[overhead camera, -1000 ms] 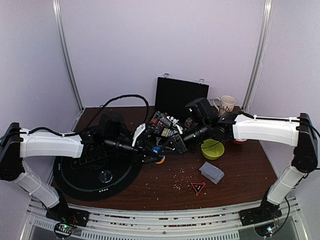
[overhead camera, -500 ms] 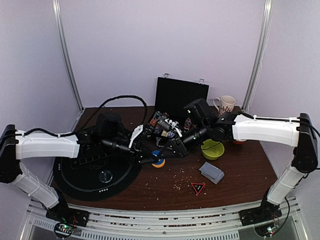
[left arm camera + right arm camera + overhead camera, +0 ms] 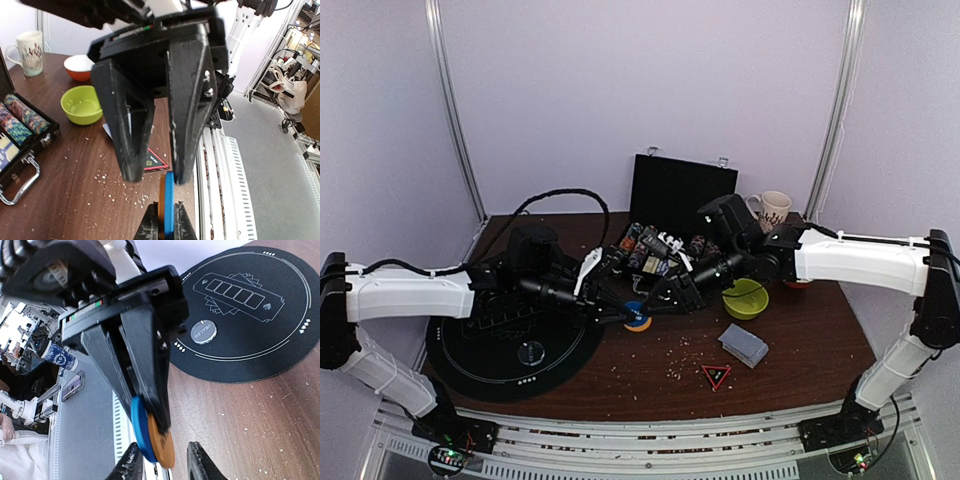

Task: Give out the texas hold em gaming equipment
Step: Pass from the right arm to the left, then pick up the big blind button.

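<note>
A blue disc (image 3: pixel 634 310) and an orange disc (image 3: pixel 640 322) are pressed together on edge above the table's middle. My left gripper (image 3: pixel 620 313) is shut on the pair; in the left wrist view the blue disc (image 3: pixel 169 200) and orange disc (image 3: pixel 161 200) sit between its fingertips (image 3: pixel 166 222). My right gripper (image 3: pixel 665 298) faces it, open, and its fingers (image 3: pixel 131 463) straddle the blue disc (image 3: pixel 139 427) and orange disc (image 3: pixel 162 445), with a gap on the orange side. The grey-blue deck (image 3: pixel 743 344) lies at front right. A clear button disc (image 3: pixel 531 351) rests on the black round mat (image 3: pixel 510 340).
An open chip case (image 3: pixel 660 250) with rows of chips stands at the back, its black lid (image 3: pixel 682 190) upright. To the right are a yellow-green bowl (image 3: pixel 745 297), a patterned mug (image 3: pixel 772 208) and an orange bowl (image 3: pixel 798 282). A red-edged triangle (image 3: pixel 716 375) lies near the front.
My left gripper has closed onto the two discs. My right gripper, which was shut on them, has spread its fingers. Both arms stay met at the table's middle.
</note>
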Tool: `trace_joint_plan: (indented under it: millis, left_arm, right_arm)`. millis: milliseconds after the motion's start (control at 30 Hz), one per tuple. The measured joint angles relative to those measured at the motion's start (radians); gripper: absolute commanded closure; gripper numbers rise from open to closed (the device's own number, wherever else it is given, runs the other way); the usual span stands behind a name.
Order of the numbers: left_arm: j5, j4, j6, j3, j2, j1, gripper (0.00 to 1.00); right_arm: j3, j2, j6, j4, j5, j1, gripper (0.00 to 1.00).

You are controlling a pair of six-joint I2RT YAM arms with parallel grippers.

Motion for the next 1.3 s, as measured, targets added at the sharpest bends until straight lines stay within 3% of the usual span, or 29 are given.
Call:
trace_joint_plan:
  millis: [167,567,767,1133,1300]
  left_arm:
    - [-0.017,0.076,-0.034,-0.032,-0.052,0.0,1.0]
    - [-0.032,0.139,-0.079,-0.05,-0.071,0.0,1.0]
    - [-0.035,0.164,-0.109,-0.051,-0.067,0.001,1.0]
    - [-0.04,0.256,-0.239,-0.064,0.027,0.021,1.0]
    - [0.001,0.396,-0.321,-0.174,0.071,0.123,1.0]
  right_arm:
    - [-0.097,-0.06,0.046,0.114,-0.005,-0.011,0.67]
    - [-0.188,-0.062,0.124,0.302,-0.051,-0.011,0.82]
    - [-0.192,-0.062,0.132,0.336,-0.066,-0.011,1.0]
    - [-0.254,-0.049,0.162,0.397,-0.05,-0.039,1.0]
    - [-0.207,0.128,0.256,0.526,-0.046,-0.043,1.0]
